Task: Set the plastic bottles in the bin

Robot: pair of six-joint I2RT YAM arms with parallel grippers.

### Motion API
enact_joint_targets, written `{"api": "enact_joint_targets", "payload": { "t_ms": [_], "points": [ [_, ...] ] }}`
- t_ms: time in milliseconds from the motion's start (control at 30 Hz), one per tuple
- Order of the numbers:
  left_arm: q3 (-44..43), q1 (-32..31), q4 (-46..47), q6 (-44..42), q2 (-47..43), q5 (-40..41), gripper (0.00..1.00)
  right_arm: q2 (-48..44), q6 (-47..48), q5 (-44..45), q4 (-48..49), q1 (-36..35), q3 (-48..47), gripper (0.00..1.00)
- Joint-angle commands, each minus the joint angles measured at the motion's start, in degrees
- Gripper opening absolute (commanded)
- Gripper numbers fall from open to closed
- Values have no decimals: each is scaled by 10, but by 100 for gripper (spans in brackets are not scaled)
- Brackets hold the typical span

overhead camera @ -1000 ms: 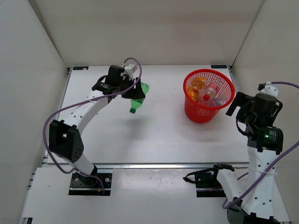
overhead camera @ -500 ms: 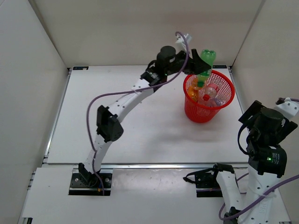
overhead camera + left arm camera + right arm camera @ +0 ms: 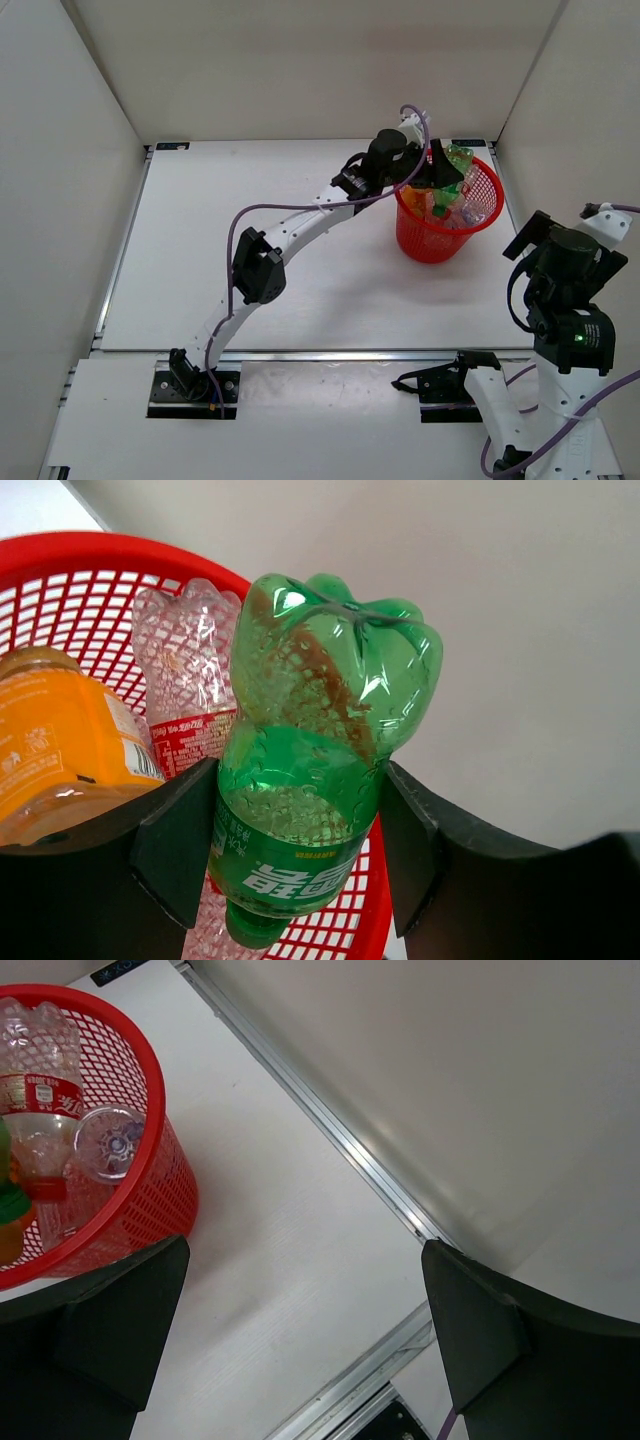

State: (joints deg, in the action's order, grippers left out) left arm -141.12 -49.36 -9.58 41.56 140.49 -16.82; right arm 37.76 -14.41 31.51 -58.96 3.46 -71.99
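The bin (image 3: 432,243) sits upper right in the top view. I hold my left gripper (image 3: 437,172) over its rim, pinching the green bottle (image 3: 318,780), ready for release inside. My right gripper (image 3: 300,1340) is parked lower right, fingers spread, out of the way

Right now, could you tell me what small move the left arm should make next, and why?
Probably open the left pincer: it grips the green bottle directly over the red bin, above the clear red-label bottle inside, so letting go should drop it in.
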Motion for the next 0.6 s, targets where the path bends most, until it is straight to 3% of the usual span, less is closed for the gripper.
{"api": "enact_joint_targets", "payload": {
  "t_ms": [0,100,200,333,567],
  "points": [
    [-10,-6,-15,-22,-25,3,68,6,-2,7,39,0,15,99],
    [-20,-22,-38,-58,-39,13,98,5,4,-15,49,13,30,99],
    [6,-27,-47,-81,-79,35,98,9,5,-27,58,22,29,99],
    [107,-18,-16,-87,-152,43,99,12,12,-52,64,34,34,99],
    [96,-18,-93,-131,-215,88,99,35,25,-78,56,38,19,99]
  ]
}}
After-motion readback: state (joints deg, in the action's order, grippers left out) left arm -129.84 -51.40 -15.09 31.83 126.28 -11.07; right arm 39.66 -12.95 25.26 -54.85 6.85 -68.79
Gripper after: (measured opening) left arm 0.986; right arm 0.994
